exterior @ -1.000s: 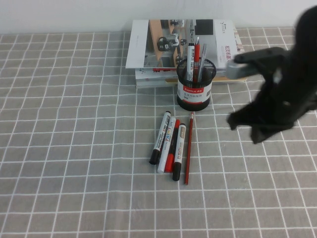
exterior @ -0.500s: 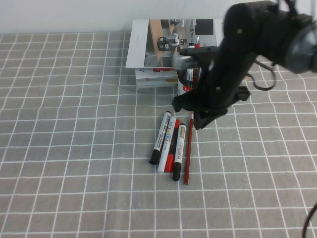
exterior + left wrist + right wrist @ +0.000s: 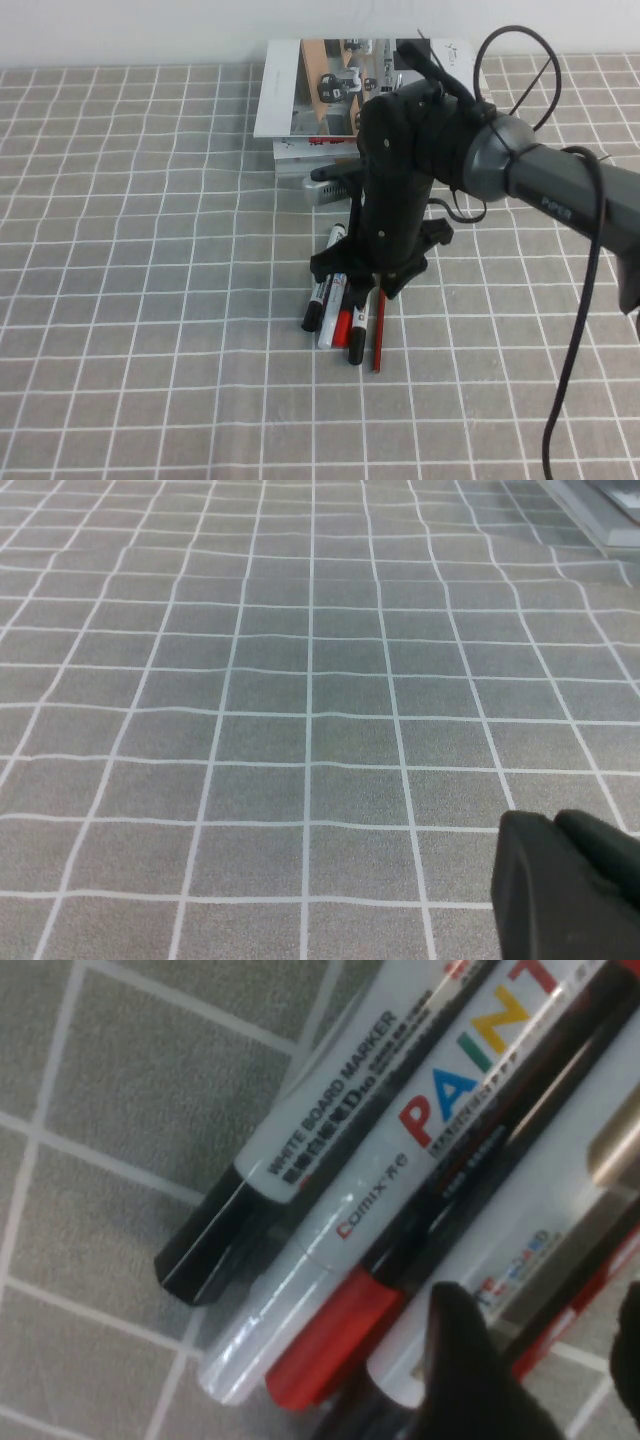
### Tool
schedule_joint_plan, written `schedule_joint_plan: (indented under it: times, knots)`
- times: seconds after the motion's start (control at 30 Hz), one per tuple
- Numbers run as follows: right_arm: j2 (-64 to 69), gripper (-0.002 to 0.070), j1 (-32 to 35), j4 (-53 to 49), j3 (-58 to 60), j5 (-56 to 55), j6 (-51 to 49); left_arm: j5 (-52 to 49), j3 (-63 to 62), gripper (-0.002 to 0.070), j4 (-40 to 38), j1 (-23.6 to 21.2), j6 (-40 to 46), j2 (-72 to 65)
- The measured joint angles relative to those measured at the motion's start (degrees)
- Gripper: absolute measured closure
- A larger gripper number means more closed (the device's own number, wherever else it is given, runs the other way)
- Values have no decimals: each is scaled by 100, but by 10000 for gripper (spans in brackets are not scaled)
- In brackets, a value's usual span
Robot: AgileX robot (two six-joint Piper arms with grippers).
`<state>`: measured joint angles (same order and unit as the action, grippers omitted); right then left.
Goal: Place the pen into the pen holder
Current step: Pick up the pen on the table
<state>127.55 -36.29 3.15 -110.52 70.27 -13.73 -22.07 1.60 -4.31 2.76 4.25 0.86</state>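
Observation:
Several pens lie side by side on the checked cloth. The pen [image 3: 357,345] is a white printed marker with black ends, lying next to a thin red pen [image 3: 378,340]. Its barrel shows in the right wrist view [image 3: 545,1225]. A near-identical whiteboard marker [image 3: 314,302] lies at the row's left. My right gripper [image 3: 362,286] is open and low over the row, with its fingertips [image 3: 465,1360] astride the pen's barrel and the thin red pen [image 3: 570,1330]. The pen holder is hidden behind my right arm. My left gripper [image 3: 570,880] is shut and empty over bare cloth.
A white paint marker [image 3: 330,325] and a red-and-black marker [image 3: 343,322] lie between the two black-and-white markers. A stack of magazines [image 3: 300,100] sits at the back, partly behind the arm. The right arm's cable [image 3: 590,250] loops at the right.
My right arm has swung in from the right, passed in front of the pen holder and come down over the row of pens. The pens have not moved.

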Motion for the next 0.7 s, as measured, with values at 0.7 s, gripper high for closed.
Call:
schedule_joint_plan:
  times: [0.7]
  knots:
    - [293, 590, 0, -44, -306, -1, -320, 0, 0, 678, 0, 0, 0, 0]
